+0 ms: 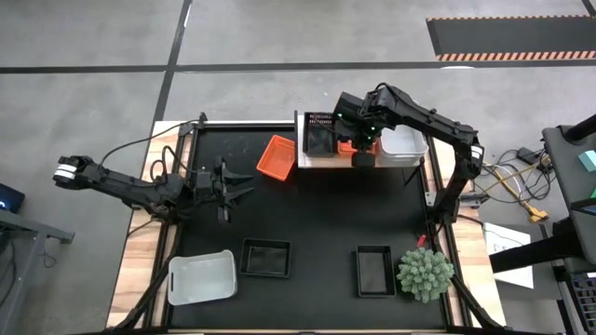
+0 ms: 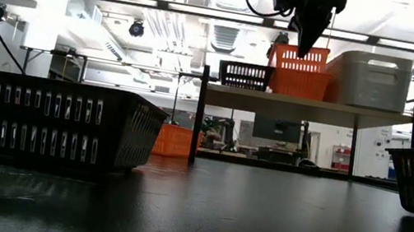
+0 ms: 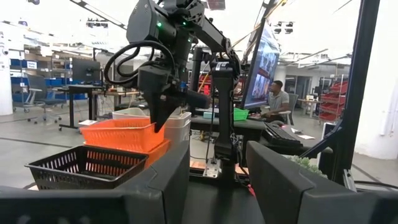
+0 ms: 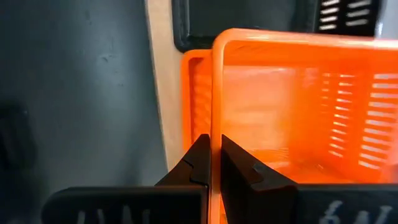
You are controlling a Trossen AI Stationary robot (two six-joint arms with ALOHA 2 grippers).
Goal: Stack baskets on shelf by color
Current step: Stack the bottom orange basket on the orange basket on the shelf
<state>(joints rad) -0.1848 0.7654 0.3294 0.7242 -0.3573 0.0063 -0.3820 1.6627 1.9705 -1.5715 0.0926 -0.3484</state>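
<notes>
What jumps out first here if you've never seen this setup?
The right gripper is pinched on the rim of an orange basket, holding it over another orange one on the wooden shelf at the table's far edge. Another orange basket lies tilted beside the shelf.

Three black baskets show: one on the shelf (image 1: 319, 137), two on the mat near the front edge (image 1: 265, 258) (image 1: 374, 271). Orange baskets number three: one tilted on the mat beside the shelf (image 1: 277, 156) and two nested on the shelf (image 4: 298, 106), the upper inside the lower (image 4: 194, 93). Two white baskets: one on the shelf (image 1: 405, 141), one at the front left (image 1: 201, 277). One wooden shelf (image 2: 309, 105). One green spiky plant (image 1: 425, 273).
</notes>
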